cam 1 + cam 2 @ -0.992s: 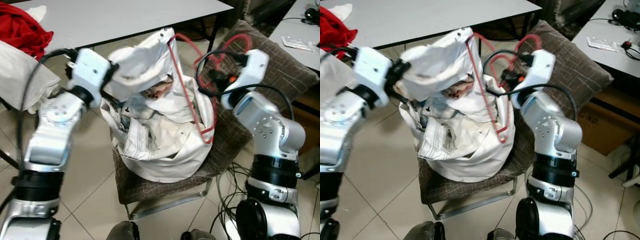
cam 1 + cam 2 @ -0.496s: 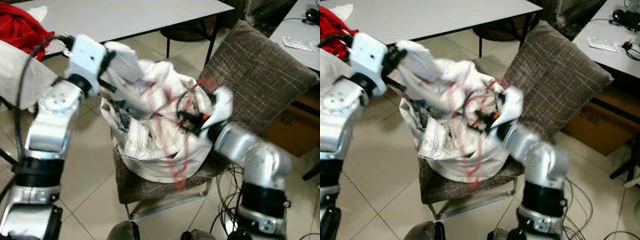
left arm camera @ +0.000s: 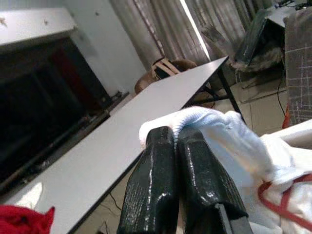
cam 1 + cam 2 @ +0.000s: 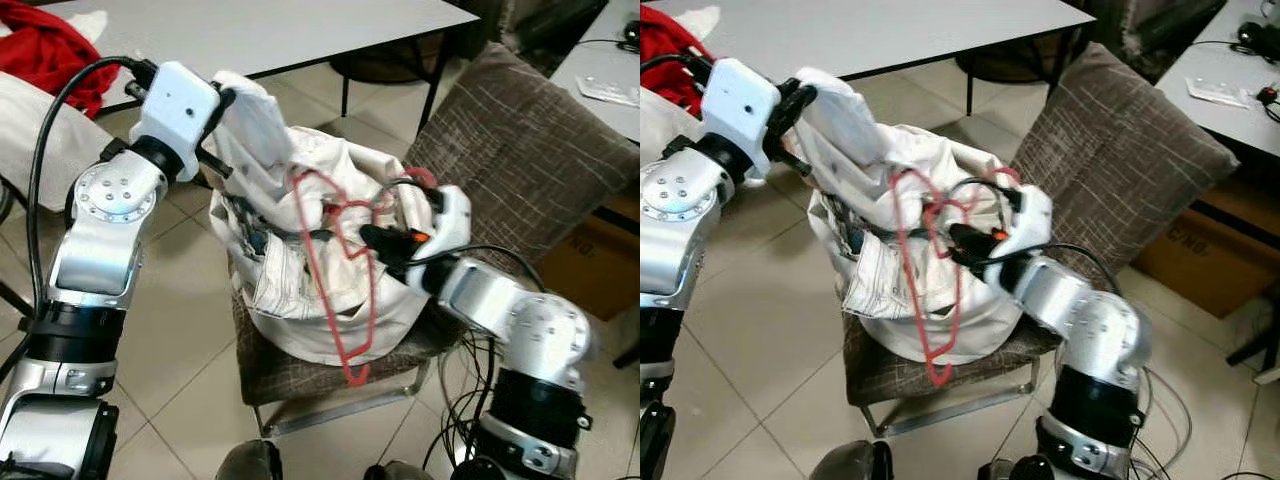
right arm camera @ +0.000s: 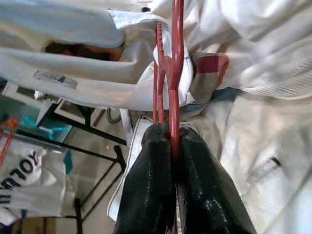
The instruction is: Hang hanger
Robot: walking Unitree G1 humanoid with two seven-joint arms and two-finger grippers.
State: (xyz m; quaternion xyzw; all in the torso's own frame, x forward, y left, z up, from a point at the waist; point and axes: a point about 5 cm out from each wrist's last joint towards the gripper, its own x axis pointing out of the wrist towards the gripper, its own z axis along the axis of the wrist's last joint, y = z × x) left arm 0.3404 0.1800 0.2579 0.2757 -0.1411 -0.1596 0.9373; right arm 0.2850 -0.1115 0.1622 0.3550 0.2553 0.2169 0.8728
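Right gripper (image 5: 173, 146): black fingers pressed together on the wire of a red hanger (image 4: 340, 270), held low over the pile, just in front of the chair's back cushion (image 4: 530, 170). The wrist view shows the red wire running straight out from between the closed fingertips.

Red hanger: thin wire frame, lying tilted across the front of the white garment (image 4: 320, 290); its lower corner hangs down past the cloth to the seat edge.

Left gripper (image 3: 176, 146): fingers closed, pinching a fold of the white garment and lifting it above the rest of the heap, near the table edge.

White garment: crumpled in a mound on the chair seat (image 4: 300, 375), one flap raised by the left gripper.

Grey table (image 4: 280, 30): behind the chair. Red cloth (image 4: 45, 55): on the robot's left, well apart from the chair. Tiled floor (image 4: 180, 380) beneath.
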